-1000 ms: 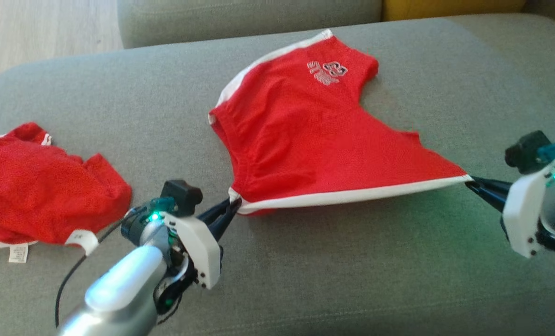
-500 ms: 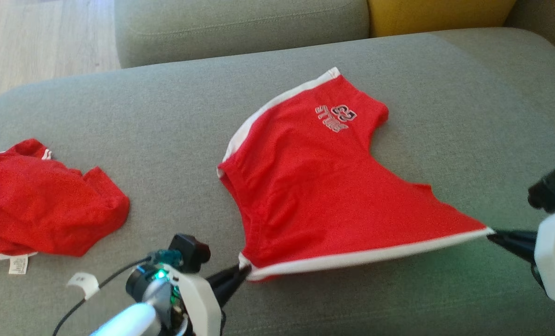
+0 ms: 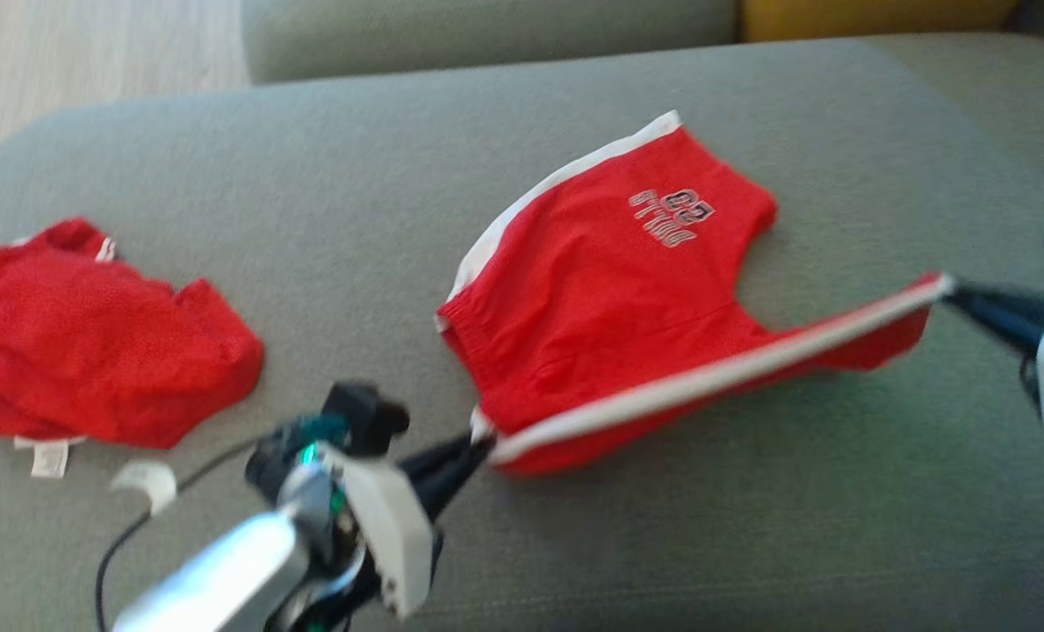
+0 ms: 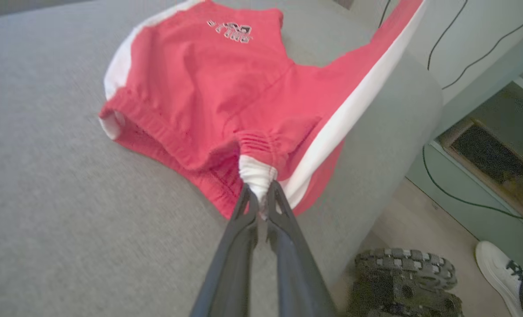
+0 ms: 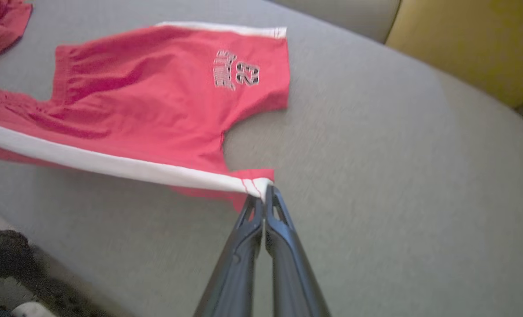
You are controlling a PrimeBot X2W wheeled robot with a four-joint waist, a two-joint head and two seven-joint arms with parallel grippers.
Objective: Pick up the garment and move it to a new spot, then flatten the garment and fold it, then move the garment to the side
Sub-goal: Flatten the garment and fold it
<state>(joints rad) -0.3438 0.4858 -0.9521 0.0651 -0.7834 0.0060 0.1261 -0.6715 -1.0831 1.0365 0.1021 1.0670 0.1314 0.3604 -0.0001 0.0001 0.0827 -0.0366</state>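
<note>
Grey-green sofa seat (image 3: 223, 175) is the work surface, with wood floor at far left behind it. At left lies a crumpled second red garment (image 3: 91, 351), labels showing at its near edge, well apart from the action.

Left gripper (image 3: 478, 439) is pinched tight on the waistband corner of the red shorts (image 3: 609, 290). The left wrist view shows white elastic bunched between the closed fingertips (image 4: 248, 207).

The shorts sit mid-sofa. The far leg lies flat with the printed logo up, while the near white-striped edge is lifted off the cushion and pulled taut between both arms.

Right gripper (image 3: 952, 294) is clamped on the hem end of that same stripe. In the right wrist view its fingers (image 5: 274, 207) are closed on the white corner. A yellow cushion (image 3: 873, 13) sits at the back right.

Progress, as a judgement: the garment looks already relocated and mostly spread, and this reads as flattening, or possibly the start of the fold, with the near half raised. Left to do: lay that half over the far leg, smooth it, then move the folded shorts aside. The head view is blurred, so how high the lifted edge sits is unclear.
</note>
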